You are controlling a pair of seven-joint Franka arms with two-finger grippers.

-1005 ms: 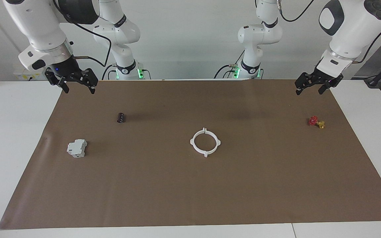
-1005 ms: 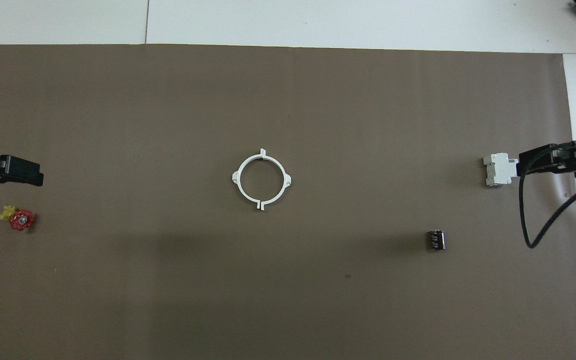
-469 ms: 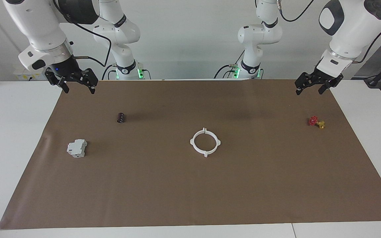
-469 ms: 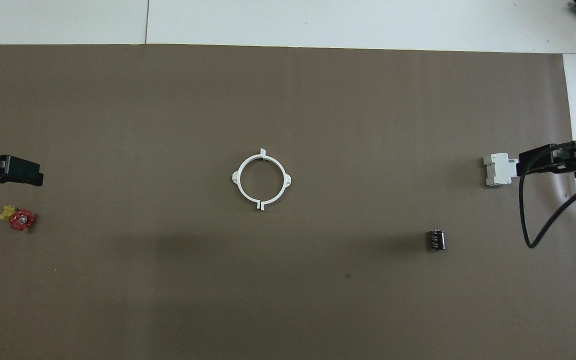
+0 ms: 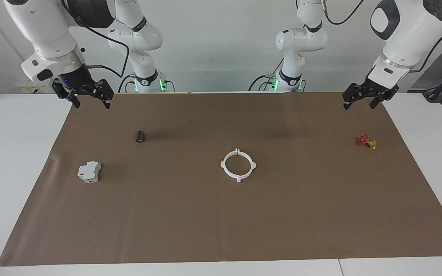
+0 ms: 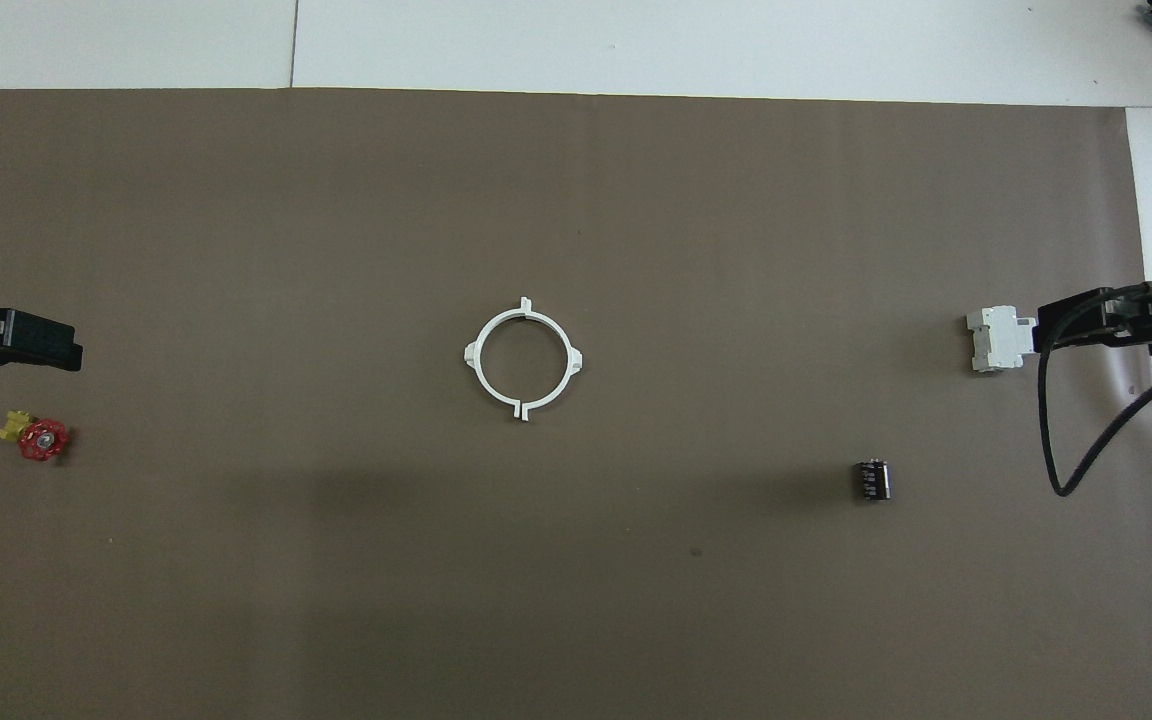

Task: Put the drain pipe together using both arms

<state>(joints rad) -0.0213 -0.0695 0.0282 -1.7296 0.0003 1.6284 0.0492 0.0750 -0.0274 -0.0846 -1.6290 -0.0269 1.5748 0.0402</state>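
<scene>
Mid-mat lies the drain pipe (image 5: 238,165) ring; left gripper (image 5: 360,102) and right gripper (image 5: 90,101) hang released, empty

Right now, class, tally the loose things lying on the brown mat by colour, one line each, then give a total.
White: 2, the drain pipe ring and the boxy block
Black: 1, the small cylinder
Red-and-yellow: 1, the valve piece
Total: 4

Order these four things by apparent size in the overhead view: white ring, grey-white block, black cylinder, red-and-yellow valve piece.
1. White ring, clearly largest.
2. Grey-white block, partly covered by the right gripper.
3. Red-and-yellow valve piece.
4. Black cylinder, clearly smallest.
</scene>
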